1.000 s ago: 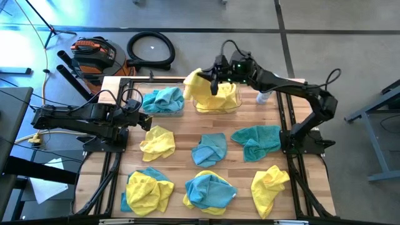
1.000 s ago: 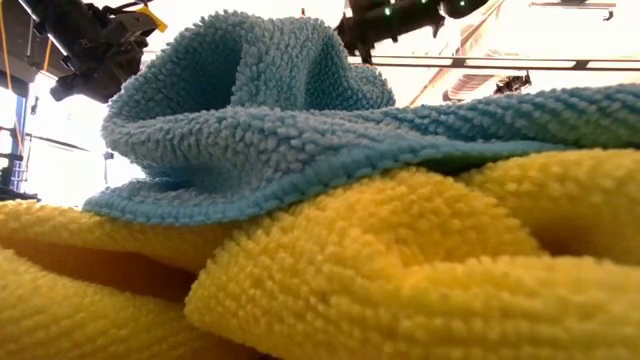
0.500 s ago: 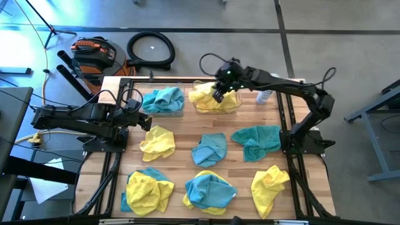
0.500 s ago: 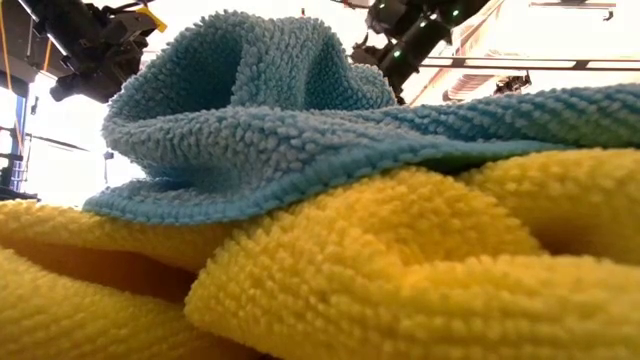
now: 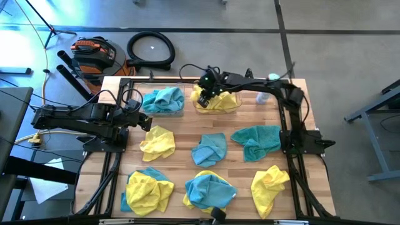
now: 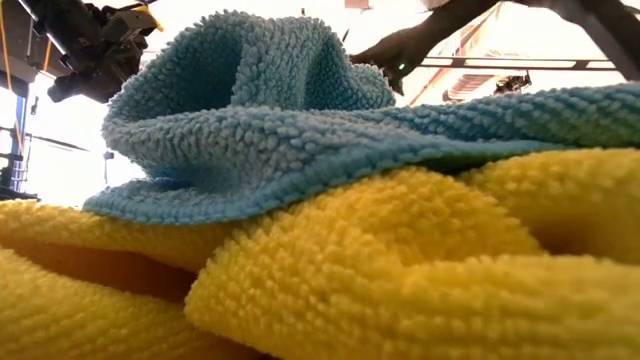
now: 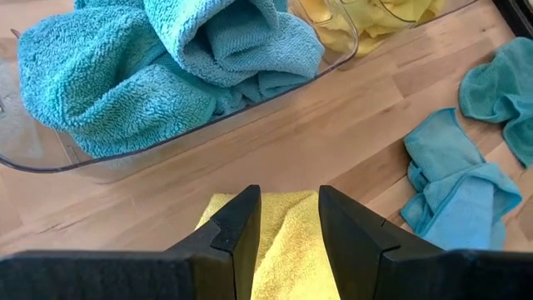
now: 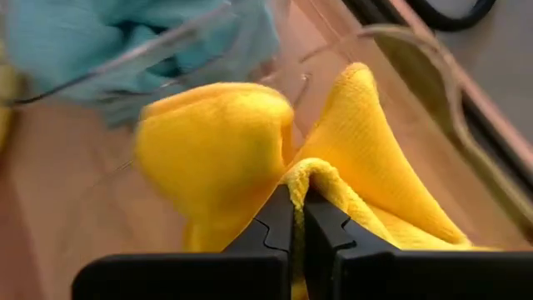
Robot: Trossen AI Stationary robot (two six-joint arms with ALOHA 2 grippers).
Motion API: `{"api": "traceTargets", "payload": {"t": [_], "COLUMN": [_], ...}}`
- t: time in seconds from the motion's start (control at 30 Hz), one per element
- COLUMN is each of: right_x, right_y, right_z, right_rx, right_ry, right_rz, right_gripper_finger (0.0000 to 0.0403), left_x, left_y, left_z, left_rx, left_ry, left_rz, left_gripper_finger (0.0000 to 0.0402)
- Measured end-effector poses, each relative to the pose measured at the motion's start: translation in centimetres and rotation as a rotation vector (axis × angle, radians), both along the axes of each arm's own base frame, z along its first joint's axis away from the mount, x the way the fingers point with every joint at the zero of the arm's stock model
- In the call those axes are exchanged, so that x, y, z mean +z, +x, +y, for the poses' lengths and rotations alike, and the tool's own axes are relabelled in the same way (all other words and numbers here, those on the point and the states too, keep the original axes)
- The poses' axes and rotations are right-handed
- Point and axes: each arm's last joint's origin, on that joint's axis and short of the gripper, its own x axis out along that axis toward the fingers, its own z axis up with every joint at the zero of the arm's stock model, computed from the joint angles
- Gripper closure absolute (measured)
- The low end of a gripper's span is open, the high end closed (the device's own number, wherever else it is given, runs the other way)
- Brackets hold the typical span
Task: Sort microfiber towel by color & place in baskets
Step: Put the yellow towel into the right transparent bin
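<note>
The right claw (image 5: 204,95) has dropped in the last second from above the bench (image 5: 187,134) into the yellow basket (image 5: 232,107), carrying its yellow towel (image 8: 350,150) down with it. A second ago the cloth hung in a loose bunch over the basket's left end; now the arm is stretched out low and flat along the far edge, and the towel is bunched inside the clear walls. The right wrist view shows the 2 fingers pressed together with a fold of yellow cloth pinched between them, so the towel is lowered but not yet let go.

By my reading, this delivery is all but done: what is left is to spread the fingers and lift clear without dragging the fold back out.

The left claw (image 7: 287,225) has not moved. It hangs with fingers spread over a yellow towel on the bench (image 7: 287,208), just in front of the blue basket (image 5: 145,107), which holds blue towels (image 7: 166,58); nothing is gripped.

The sort is far from finished. Loose on the bench there are a blue towel in the middle (image 5: 209,149), a teal towel to the right (image 5: 256,140), a yellow towel at the near right (image 5: 270,184), and 2 mixed yellow-and-blue heaps along the near edge (image 5: 149,189) (image 5: 209,189). The low view is filled by one of those heaps.
</note>
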Motion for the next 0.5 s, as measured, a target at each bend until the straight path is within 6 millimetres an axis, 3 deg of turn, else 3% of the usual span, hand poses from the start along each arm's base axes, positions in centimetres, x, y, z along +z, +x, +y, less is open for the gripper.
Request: {"api": "traceTargets", "payload": {"t": [0.27,0.5], "right_x": [-3.7,-3.4], "right_y": [1.0,0.7], "right_z": [-1.0,-1.0], "right_rx": [-0.096,-0.109], "right_ry": [0.109,0.125], "right_rz": [0.08,0.091], "right_gripper_finger": [0.0389,0.0316], "left_x": [0.0,0.0], "left_y": [0.0,0.0], "left_z": [0.0,0.0], "left_rx": [-0.007,-0.013], "left_ry": [0.004,0.009], "left_rz": [0.005,0.009], "left_gripper_finger": [0.0289,0.0289]}}
